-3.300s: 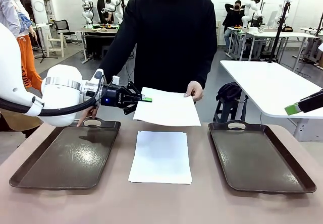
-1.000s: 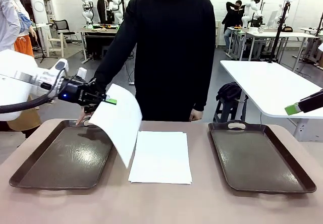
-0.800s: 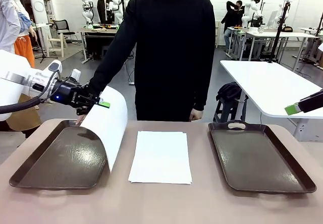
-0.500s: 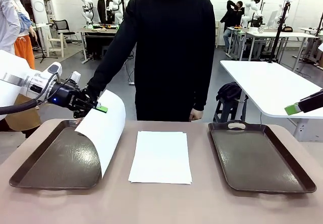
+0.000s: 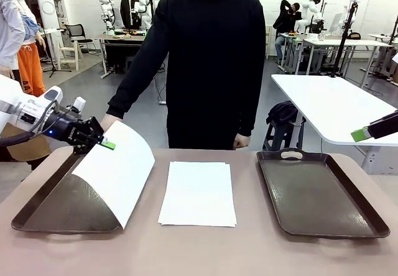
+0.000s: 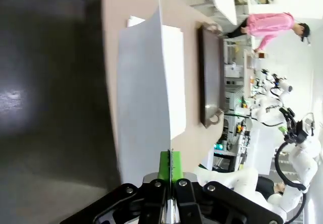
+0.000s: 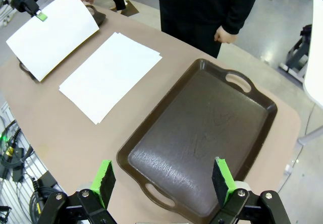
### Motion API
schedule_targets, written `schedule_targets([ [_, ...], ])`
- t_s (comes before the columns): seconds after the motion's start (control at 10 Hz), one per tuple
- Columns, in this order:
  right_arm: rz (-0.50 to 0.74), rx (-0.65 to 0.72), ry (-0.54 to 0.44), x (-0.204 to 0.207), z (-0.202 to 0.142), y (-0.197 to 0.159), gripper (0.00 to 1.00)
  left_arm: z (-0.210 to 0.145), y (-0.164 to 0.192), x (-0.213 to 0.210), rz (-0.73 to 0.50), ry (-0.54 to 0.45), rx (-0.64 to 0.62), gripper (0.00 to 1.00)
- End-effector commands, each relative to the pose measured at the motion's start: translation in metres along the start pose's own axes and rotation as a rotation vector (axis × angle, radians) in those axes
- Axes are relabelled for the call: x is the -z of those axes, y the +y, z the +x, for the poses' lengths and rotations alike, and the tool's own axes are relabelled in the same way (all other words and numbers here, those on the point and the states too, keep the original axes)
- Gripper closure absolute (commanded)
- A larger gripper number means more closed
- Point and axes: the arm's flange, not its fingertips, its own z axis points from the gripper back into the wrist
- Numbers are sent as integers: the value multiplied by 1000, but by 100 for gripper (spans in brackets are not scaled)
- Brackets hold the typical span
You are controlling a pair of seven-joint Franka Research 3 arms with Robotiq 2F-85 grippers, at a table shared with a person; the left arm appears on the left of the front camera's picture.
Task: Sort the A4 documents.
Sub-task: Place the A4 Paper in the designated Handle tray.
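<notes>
The left tool [image 5: 107, 144] clenches an A4 sheet [image 5: 118, 170] by the middle of one edge. Light, floppy and probably best pinched at an edge, it bows below the tool over a dark tray [image 5: 43, 211]. The right tool [image 7: 164, 176] stands released.

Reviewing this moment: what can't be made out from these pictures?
- Middle stack: front view, edges too thin to count sheets.
- Left tray floor: front view, the sheet in the left gripper covers much of it.
- Right gripper: front view, the right edge cuts it off behind one green pad.
</notes>
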Motion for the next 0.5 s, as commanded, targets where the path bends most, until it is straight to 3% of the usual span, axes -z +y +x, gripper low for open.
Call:
schedule_targets([
  [0.0,1,7,2,1,0,0,0,5,26,0,103,2,-22,99],
  [0.4,1,7,2,1,0,0,0,21,63,-19,201,-43,-55,99],
])
